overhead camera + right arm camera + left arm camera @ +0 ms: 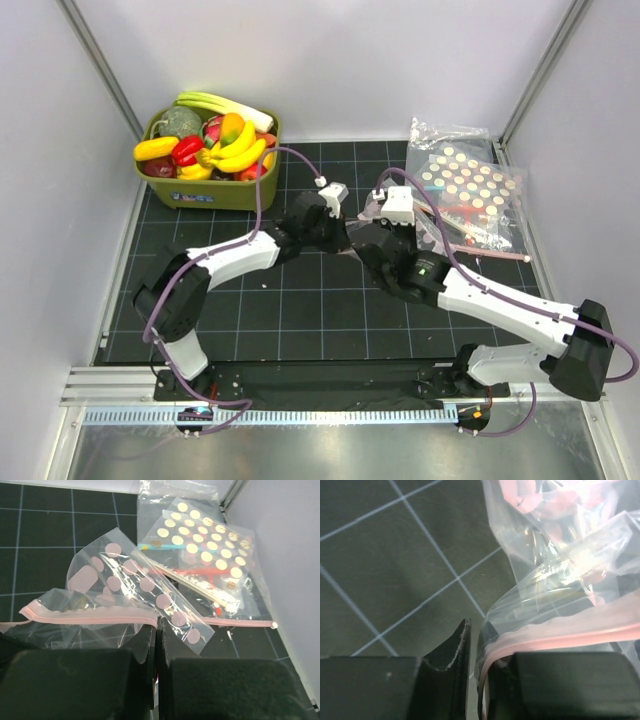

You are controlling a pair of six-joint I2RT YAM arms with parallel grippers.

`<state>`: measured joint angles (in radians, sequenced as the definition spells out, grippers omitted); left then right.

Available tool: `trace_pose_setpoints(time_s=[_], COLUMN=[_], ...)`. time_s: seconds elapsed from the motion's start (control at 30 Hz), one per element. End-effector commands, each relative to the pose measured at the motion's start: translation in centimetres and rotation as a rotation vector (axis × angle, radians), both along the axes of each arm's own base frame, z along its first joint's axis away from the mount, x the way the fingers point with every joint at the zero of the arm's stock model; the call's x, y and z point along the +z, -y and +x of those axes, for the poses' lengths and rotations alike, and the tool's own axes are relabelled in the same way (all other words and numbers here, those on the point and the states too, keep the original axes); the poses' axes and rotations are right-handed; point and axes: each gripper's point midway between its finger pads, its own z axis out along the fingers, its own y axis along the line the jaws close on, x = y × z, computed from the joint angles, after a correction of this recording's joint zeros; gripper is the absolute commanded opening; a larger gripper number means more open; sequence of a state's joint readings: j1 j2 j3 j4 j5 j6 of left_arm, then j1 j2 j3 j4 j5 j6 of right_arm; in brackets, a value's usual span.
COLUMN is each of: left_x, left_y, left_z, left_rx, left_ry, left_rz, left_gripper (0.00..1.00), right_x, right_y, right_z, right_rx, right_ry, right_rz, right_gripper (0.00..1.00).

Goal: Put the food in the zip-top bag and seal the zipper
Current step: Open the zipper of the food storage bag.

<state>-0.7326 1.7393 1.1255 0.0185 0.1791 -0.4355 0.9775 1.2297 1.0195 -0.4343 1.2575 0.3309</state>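
The clear zip-top bag [370,208] lies mid-mat between my two grippers. Its pinkish-red zipper [90,616] runs left from my right fingers. My right gripper [156,660] is shut on the zipper's end; it also shows in the top view [365,247]. My left gripper [475,680], in the top view [338,232], is nearly closed, with the zipper [570,636] running down between its fingers. The bag [555,575] holds no food. The banana bunch [235,150], an orange-yellow fruit [231,125] and a red fruit [160,168] sit in the green basket [215,195], far left.
Larger clear bags with coloured dots [470,185] lie to the right, against the wall, and show in the right wrist view [200,540]. The zip-top bag itself has pink dots. The basket also holds a leek and other toy vegetables. White walls enclose the mat.
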Motion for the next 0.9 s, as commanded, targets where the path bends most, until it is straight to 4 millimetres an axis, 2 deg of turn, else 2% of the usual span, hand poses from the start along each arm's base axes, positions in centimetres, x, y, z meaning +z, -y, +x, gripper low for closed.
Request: trace_pose_setpoints(time_s=[0.0, 0.13, 0.17, 0.2, 0.27, 0.37, 0.4, 0.43, 0.5, 0.57, 0.63, 0.7, 0.73, 0.8, 0.83, 0.87], left_x=[0.0, 0.9, 1.1, 1.5, 1.9, 3.3, 4.5, 4.2, 5.5, 6.6, 7.4, 8.1, 7.9, 9.3, 9.0, 10.2], left_y=[-3.3, -3.6, -3.5, -3.5, -3.5, -3.6, -3.8, -4.2, -4.3, -4.8, -5.3, -6.3, -6.7, -7.9, -8.4, -9.3], left_z=[0.9, 0.7, 0.6, 0.5, 0.2, 0.1, 0.0, -0.2, -0.4, -0.9, -1.4, -0.9, -1.1, -0.8, -0.9, -0.6], left_rx=[0.091, 0.087, 0.074, 0.071, 0.062, 0.070, 0.078, 0.080, 0.081, 0.077, 0.080, 0.133, 0.147, 0.210, 0.233, 0.282], left_ry=[0.044, 0.080, 0.088, 0.105, 0.144, 0.196, 0.222, 0.225, 0.269, 0.307, 0.327, 0.360, 0.362, 0.400, 0.398, 0.429], left_rz=[0.091, 0.076, 0.076, 0.077, 0.093, 0.061, 0.040, 0.041, 0.009, -0.012, -0.029, -0.026, -0.021, -0.037, -0.037, -0.049], left_gripper=[0.20, 0.32, 0.44, 0.49, 0.55, 0.58, 0.60, 0.62, 0.81, 0.94, 0.95, 0.95, 0.95, 0.95, 0.95, 0.95], right_x=[1.8, 0.8, 0.5, 0.3, -0.9, -2.3, -2.6, -3.0, -3.8, -4.1, -4.2, -3.9, -3.7, -3.7, -3.4, -3.3], right_y=[0.1, -0.9, -1.2, -1.5, -2.4, -3.6, -3.6, -3.9, -4.5, -4.6, -4.5, -4.0, -3.8, -3.2, -2.8, -2.2], right_z=[0.5, 0.9, 1.0, 1.1, 1.6, 2.4, 2.6, 2.7, 3.1, 3.3, 3.4, 3.3, 3.3, 3.2, 3.2, 3.1], right_rx=[0.028, 0.062, 0.060, 0.064, 0.063, 0.057, 0.053, 0.055, 0.064, 0.063, 0.055, 0.040, 0.037, 0.016, 0.007, -0.017], right_ry=[0.073, 0.044, 0.040, 0.027, 0.000, -0.029, -0.042, -0.051, -0.070, -0.079, -0.080, -0.068, -0.063, -0.053, -0.044, -0.031], right_rz=[0.127, 0.126, 0.131, 0.130, 0.118, 0.116, 0.109, 0.105, 0.102, 0.099, 0.101, 0.104, 0.111, 0.115, 0.122, 0.127], right_gripper=[0.01, 0.01, 0.01, 0.01, 0.01, 0.01, 0.01, 0.01, 0.01, 0.01, 0.01, 0.01, 0.01, 0.01, 0.01, 0.01])
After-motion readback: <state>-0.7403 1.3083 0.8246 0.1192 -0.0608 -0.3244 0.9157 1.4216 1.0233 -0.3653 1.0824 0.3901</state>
